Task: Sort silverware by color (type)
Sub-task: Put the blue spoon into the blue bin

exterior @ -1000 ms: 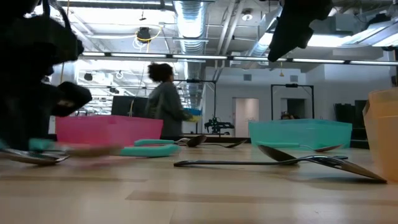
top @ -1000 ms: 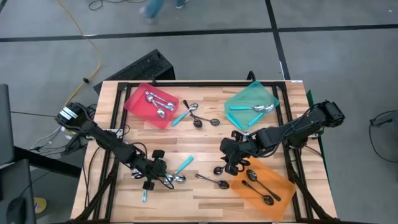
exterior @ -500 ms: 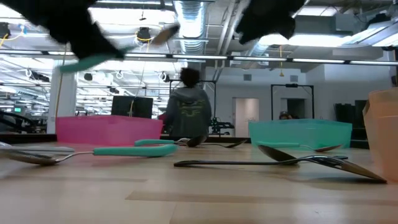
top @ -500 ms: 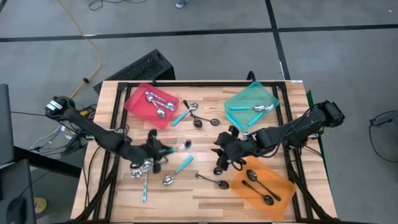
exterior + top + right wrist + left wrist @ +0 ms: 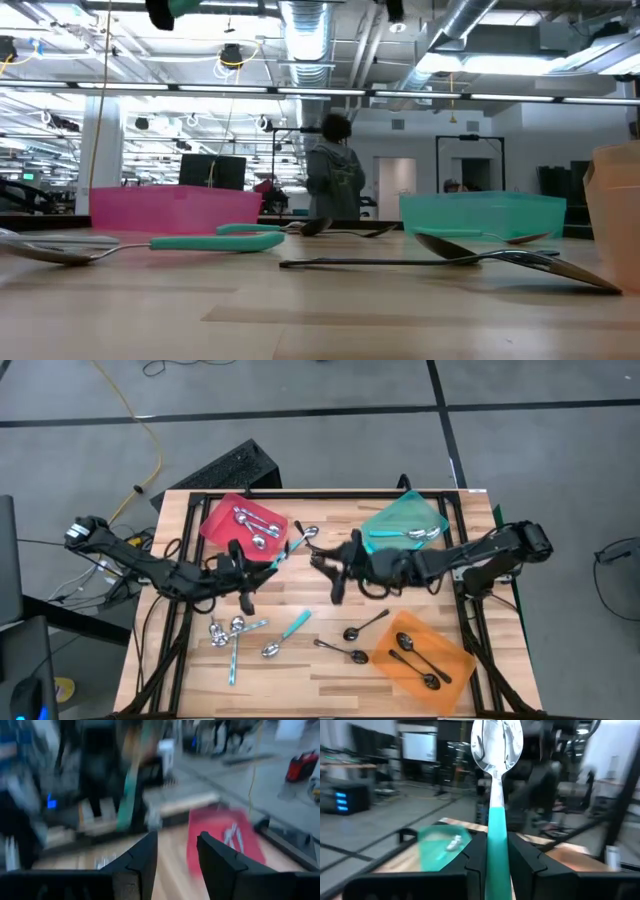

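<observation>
Spoon [image 5: 497, 780], shiny bowl, teal handle, upright in left gripper [image 5: 497, 857].

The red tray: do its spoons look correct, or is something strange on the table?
The red tray holds only all-silver spoons, so it looks consistent. Odd: a teal-handled spoon lies beside it, on the table. The left gripper holds another teal-handled spoon upright.

A red tray [image 5: 228, 520] sits upper left on the wooden desk [image 5: 320, 675], a teal tray [image 5: 395, 518] upper right, an orange tray [image 5: 445, 656] lower right. A person [image 5: 335, 185] stands beyond.
</observation>
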